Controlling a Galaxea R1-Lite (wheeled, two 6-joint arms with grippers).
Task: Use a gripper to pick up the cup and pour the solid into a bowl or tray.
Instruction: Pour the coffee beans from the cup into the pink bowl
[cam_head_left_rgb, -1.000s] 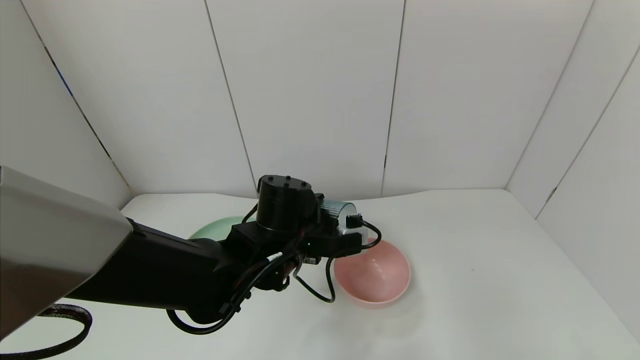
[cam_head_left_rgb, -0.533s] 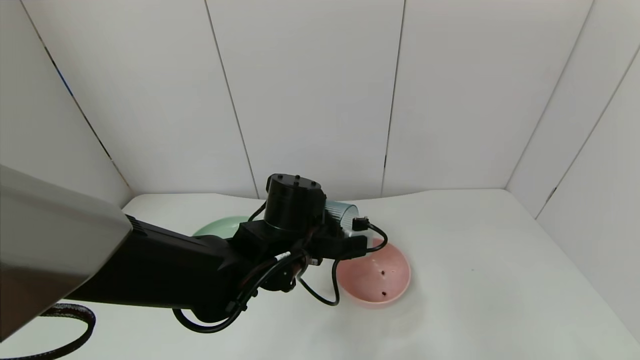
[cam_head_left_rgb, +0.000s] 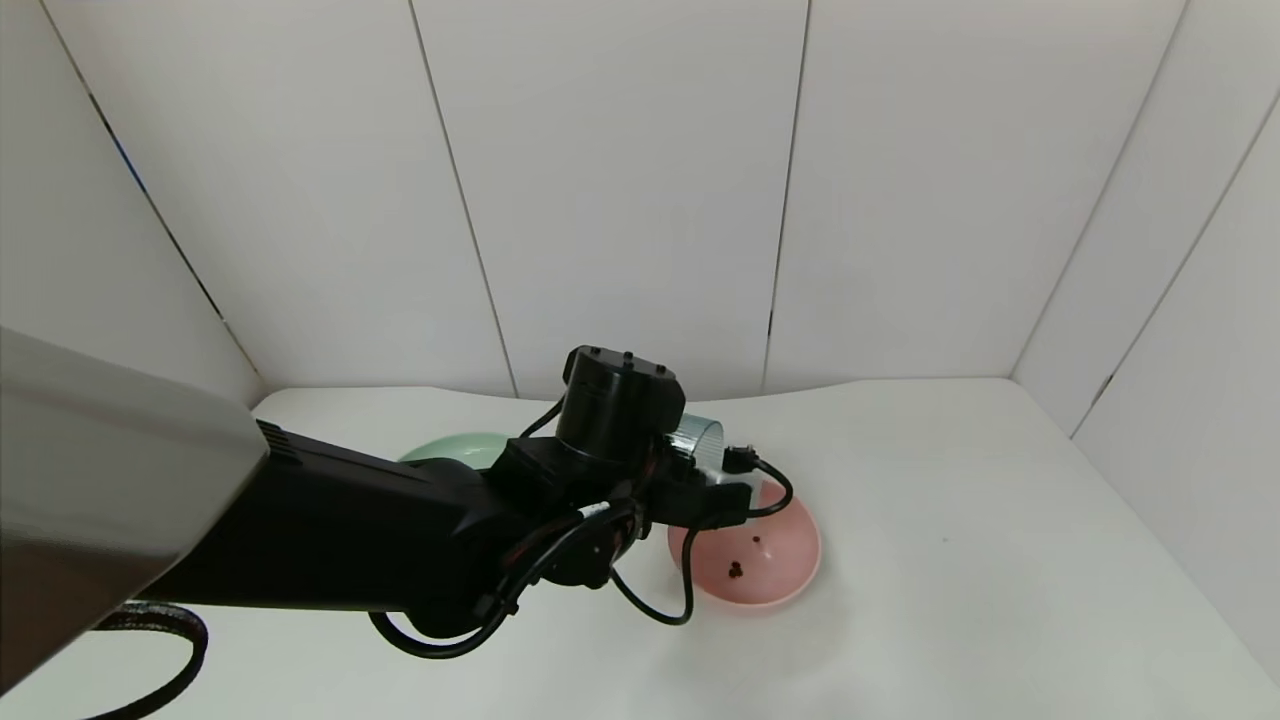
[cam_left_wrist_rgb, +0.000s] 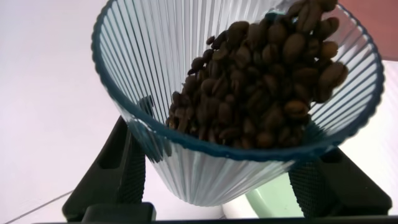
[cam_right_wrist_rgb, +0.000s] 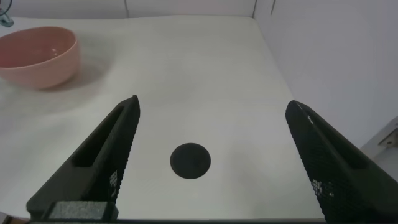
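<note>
Gripping the ribbed blue cup (cam_left_wrist_rgb: 236, 112) between its fingers, the left gripper (cam_head_left_rgb: 690, 470) held it tipped over the pink bowl's (cam_head_left_rgb: 790, 585) far-left rim, coffee beans (cam_left_wrist_rgb: 267, 81) heaped at the cup's lip. A few beans (cam_head_left_rgb: 737, 570) lay in the bowl beside the green plate (cam_head_left_rgb: 450, 452). Well apart to the right, the right gripper (cam_right_wrist_rgb: 211, 162) hung spread wide above the white table (cam_right_wrist_rgb: 186, 81).

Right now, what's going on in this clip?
The left pincer holds the ribbed blue cup tipped over the pink bowl and is pouring. Most of the brown beans are heaped at the cup's rim, and only a few beans lie in the bowl. A green plate sits behind the arm. The right pincer hangs open above the white table, off to the side of the bowl, holding nothing.
</note>
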